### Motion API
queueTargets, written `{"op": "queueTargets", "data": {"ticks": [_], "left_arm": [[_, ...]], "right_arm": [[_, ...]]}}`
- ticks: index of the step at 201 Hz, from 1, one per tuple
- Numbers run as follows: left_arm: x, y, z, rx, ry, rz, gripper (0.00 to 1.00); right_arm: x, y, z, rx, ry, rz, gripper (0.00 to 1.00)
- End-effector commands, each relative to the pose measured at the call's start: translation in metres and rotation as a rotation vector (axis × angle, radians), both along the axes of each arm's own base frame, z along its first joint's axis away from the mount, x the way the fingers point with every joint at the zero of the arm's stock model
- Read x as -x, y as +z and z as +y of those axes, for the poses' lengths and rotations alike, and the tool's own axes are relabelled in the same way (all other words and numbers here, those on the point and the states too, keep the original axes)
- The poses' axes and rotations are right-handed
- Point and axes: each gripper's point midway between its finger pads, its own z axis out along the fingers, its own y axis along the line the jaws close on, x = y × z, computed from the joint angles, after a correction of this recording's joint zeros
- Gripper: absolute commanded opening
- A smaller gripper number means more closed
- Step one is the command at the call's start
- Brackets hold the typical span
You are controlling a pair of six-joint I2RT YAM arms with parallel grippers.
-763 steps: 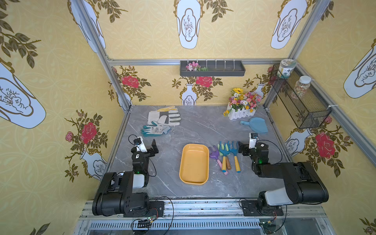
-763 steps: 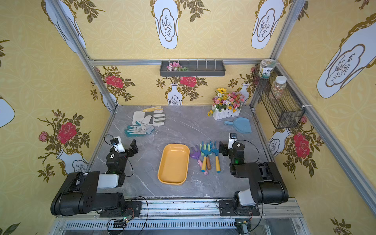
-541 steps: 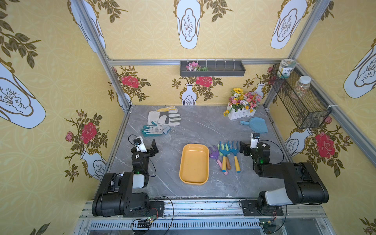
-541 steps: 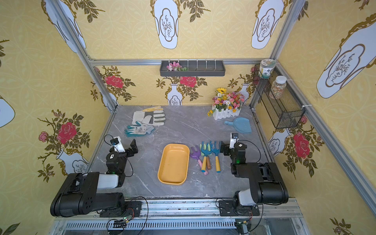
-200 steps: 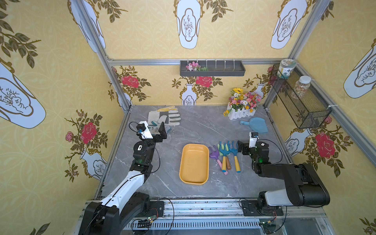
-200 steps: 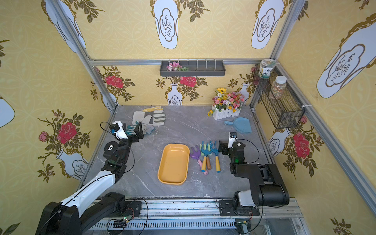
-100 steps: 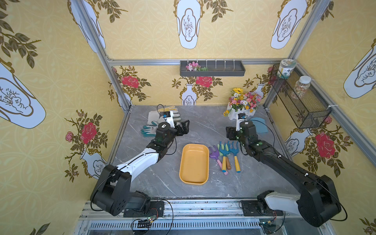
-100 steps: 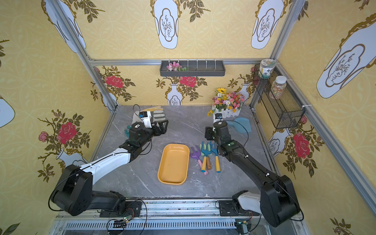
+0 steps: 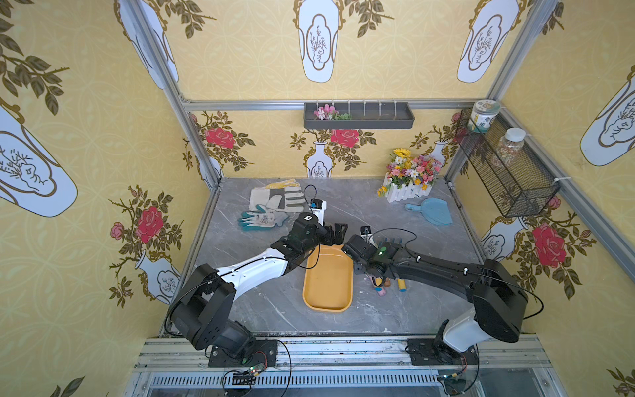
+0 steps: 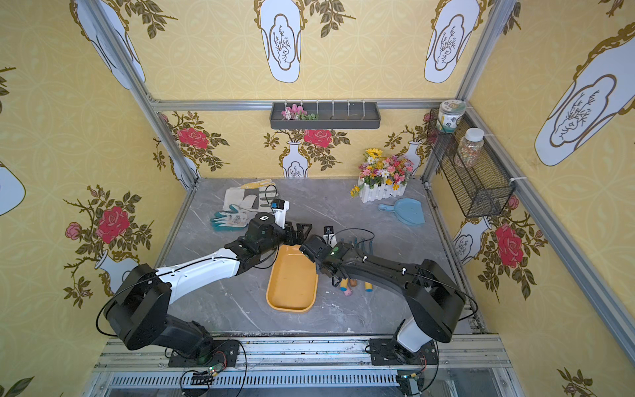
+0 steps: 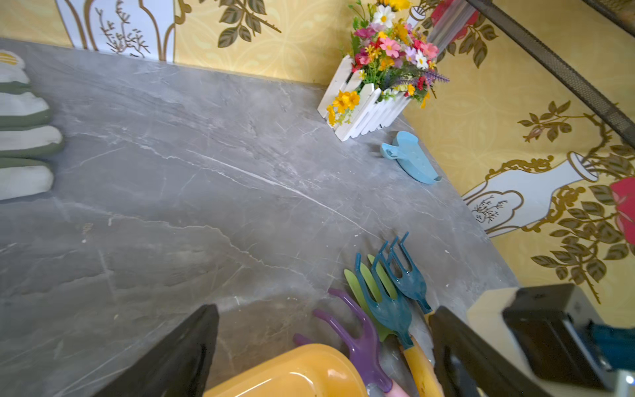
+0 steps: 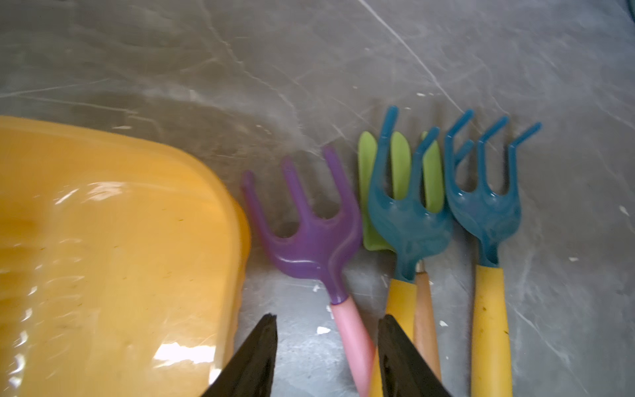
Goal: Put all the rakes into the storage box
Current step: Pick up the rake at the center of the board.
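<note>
Top views and wrist views: the left fingers point(image 11: 178, 354) are held spread wide and empty near the far end of the shallow yellow-orange plastic storage box point(image 9: 328, 275), which is laid lengthwise on the grey marbled counter point(image 9: 395, 213). Just beside the box's right rim the purple three-pronged plastic rake point(image 12: 309, 240) is laid, prongs pointed away from the robot and pink handle point(image 12: 350, 330) toward it, so its long axis runs nearly parallel to the box. The right fingers point(image 12: 257, 354) are set astride that handle, half parted, a gap showing on the box side; no clamp is seen yet. Close against the rake's other side a teal fork point(image 12: 405, 220) with a yellow handle is laid over a green trowel point(image 12: 400, 158). The right arm is judged nearer; a short leftward carry is called for.
</note>
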Motion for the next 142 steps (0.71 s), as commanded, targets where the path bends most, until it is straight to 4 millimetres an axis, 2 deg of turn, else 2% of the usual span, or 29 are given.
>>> {"op": "queueTargets", "data": {"ticks": [1,93,142], "left_arm": [[0.005,0.003,-0.002,0.009,-0.007,-0.005,1.0],[0.009,0.004,0.011,-0.018,0.04,0.009,1.0],[0.013,0.008,0.016,-0.033,0.034,-0.01,1.0]], "right_arm": [[0.005,-0.004,-0.017,0.017,-0.127,-0.016,0.5],[0.005,-0.031,-0.042,-0.032,-0.285,0.033,0.5],[0.01,-0.049,-0.04,-0.089,-0.285,0.088,0.47]]}}
